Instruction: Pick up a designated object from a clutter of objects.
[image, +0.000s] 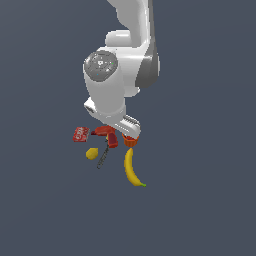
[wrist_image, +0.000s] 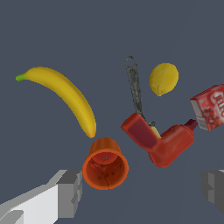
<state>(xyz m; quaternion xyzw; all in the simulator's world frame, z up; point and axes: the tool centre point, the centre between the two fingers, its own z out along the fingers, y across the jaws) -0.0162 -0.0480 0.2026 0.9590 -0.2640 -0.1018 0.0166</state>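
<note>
The designated object, a red pistol-shaped drill (wrist_image: 161, 141) with a dark tip, lies on its side among the clutter of objects. In the exterior view the drill (image: 106, 134) sits just to the left of my gripper (image: 129, 129), which hovers over the group. The gripper (wrist_image: 140, 190) is open, and its grey fingers (wrist_image: 68, 192) stand wide apart with nothing between them. It touches neither the drill nor the orange-red cup (wrist_image: 105, 164) below it.
Around the drill lie a flat red box (wrist_image: 210, 107), a yellow lemon (wrist_image: 164, 78), a black wrench (wrist_image: 135, 89) partly under the drill, and a yellow banana (wrist_image: 65, 96). The cup (image: 130, 141) stands right beside the drill's base. The floor is plain dark grey.
</note>
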